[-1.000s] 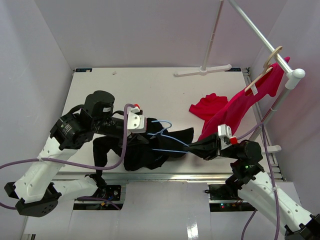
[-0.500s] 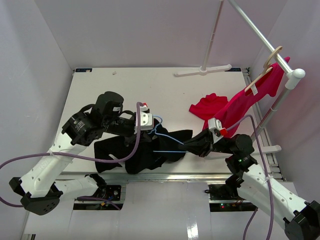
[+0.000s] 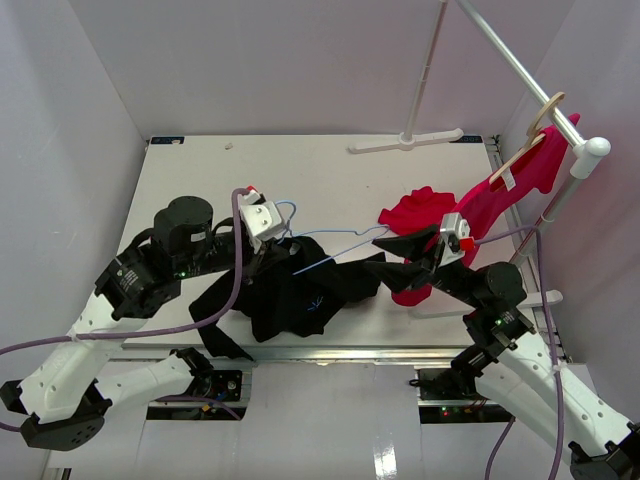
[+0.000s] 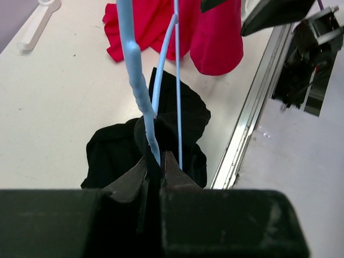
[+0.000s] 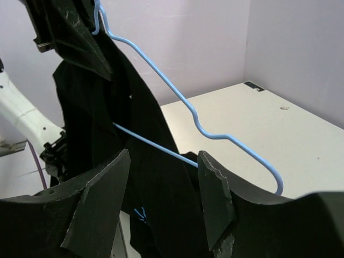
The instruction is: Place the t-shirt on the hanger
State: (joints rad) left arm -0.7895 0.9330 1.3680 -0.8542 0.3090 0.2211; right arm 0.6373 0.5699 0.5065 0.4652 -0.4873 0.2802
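Left claw (image 4: 156,164) is pinched tight on the hanger (image 4: 134,70), gripping the blue wire down near the twisted neck. From there the wire runs out toward the right arm, and the t-shirt (image 4: 113,150) is bunched around the claw end of it. It hangs in a black clump, with its lower part slumped on the table (image 4: 54,97) near the front edge. The right claw (image 5: 164,161) has its fingers spread wide and isn't gripping anything, as far as I can tell. Black cloth sits right in the gap.

What worries me:
- **Twisting wire:** it's thin wire held in one pinch, so any pull on the cloth could twist it in the left claw.
- **Slipping shirt:** the shirt only seems to be on one side, so its own weight could drag it back off.
- **Snagging:** the red shirt (image 3: 420,215) is just behind the right claw, so a grab there could snag the wrong cloth.

The right wrist view shows the hanger up close. The far shoulder of the hanger is bare wire, and the bottom bar disappears into the cloth. The left wrist view is the only one that confirms the pinch. The overhead view gives the overall layout.
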